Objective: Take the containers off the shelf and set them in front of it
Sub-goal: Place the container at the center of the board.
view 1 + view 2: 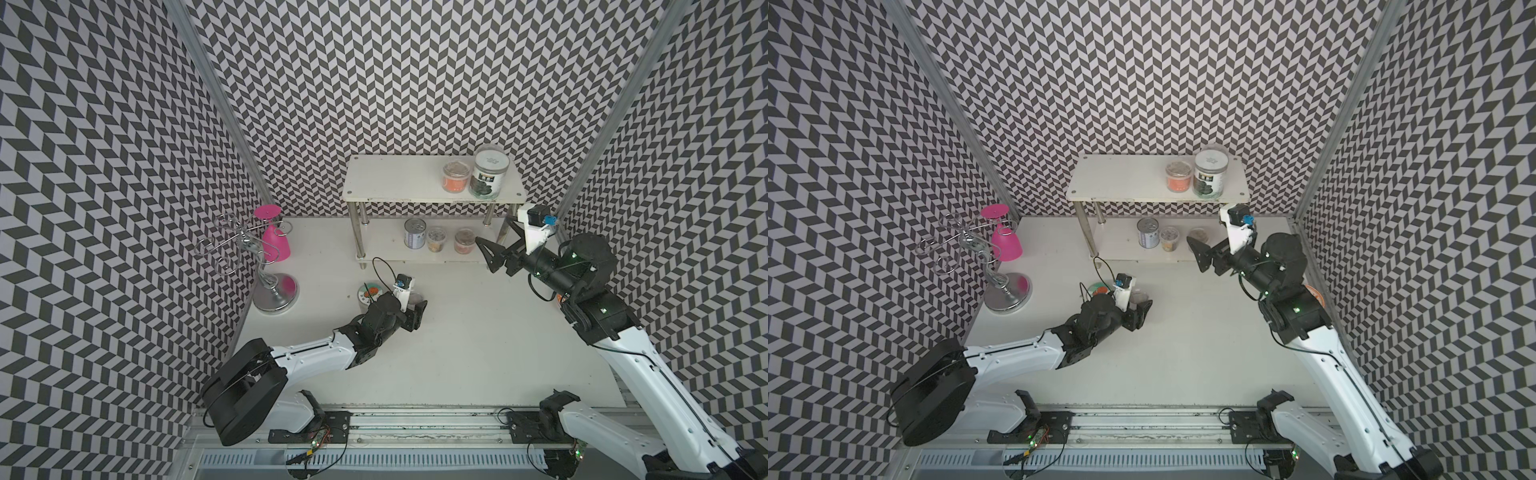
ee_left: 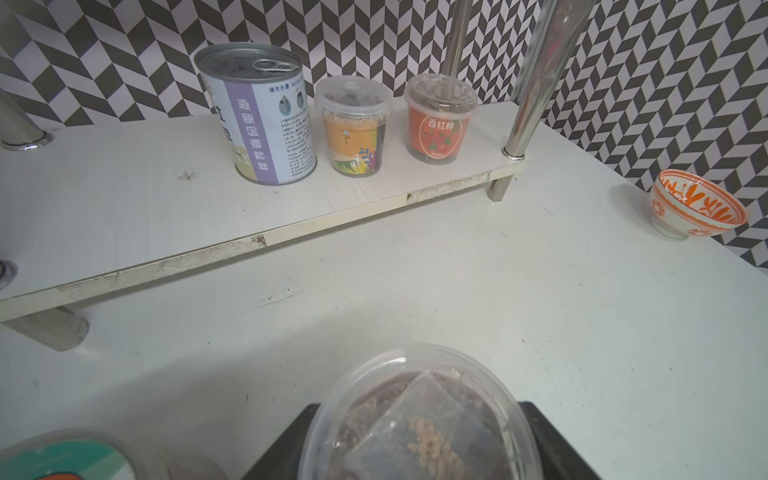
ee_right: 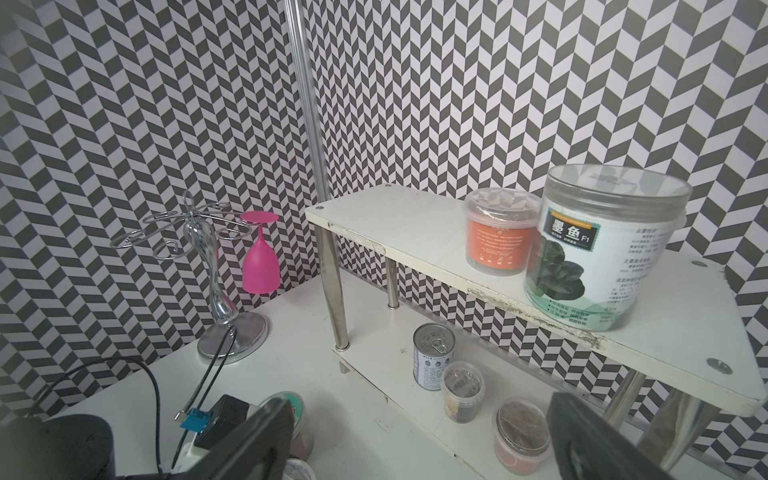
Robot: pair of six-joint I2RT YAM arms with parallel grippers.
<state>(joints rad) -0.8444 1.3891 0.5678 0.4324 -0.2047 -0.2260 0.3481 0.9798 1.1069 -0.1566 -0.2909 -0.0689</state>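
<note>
Clutter first: one wire glass stand (image 1: 274, 295) with one pink goblet (image 1: 274, 245) hanging bowl-down stands by the left wall. One orange-patterned bowl (image 2: 698, 208) sits by the right wall, mostly hidden behind my right arm in both top views. The shelf (image 1: 395, 178) lies with its long side along the back wall. I count seven containers, all upright, lids up, axes vertical. Two are on the top board toward its right end: an orange-label tub (image 1: 457, 176) and, just beside it, the dark-label jar (image 1: 490, 172). Three stand in a row on the lower board: silver can (image 1: 414, 233), yellow-label tub (image 1: 436, 240), red-label tub (image 1: 464, 241), with a chrome leg (image 2: 530, 91) just beside the last. Two are in front of the shelf: the teal-lidded jar (image 1: 370, 293) stands on the table (image 1: 457, 353), and near it my left gripper (image 1: 417, 307) is clamped on a clear tub (image 2: 419, 419), one finger on each side; I cannot tell whether its base touches the table. My right gripper (image 1: 496, 237) hangs with jaws spread wide and nothing between them, before the right end of the lower board, near the red-label tub.
</note>
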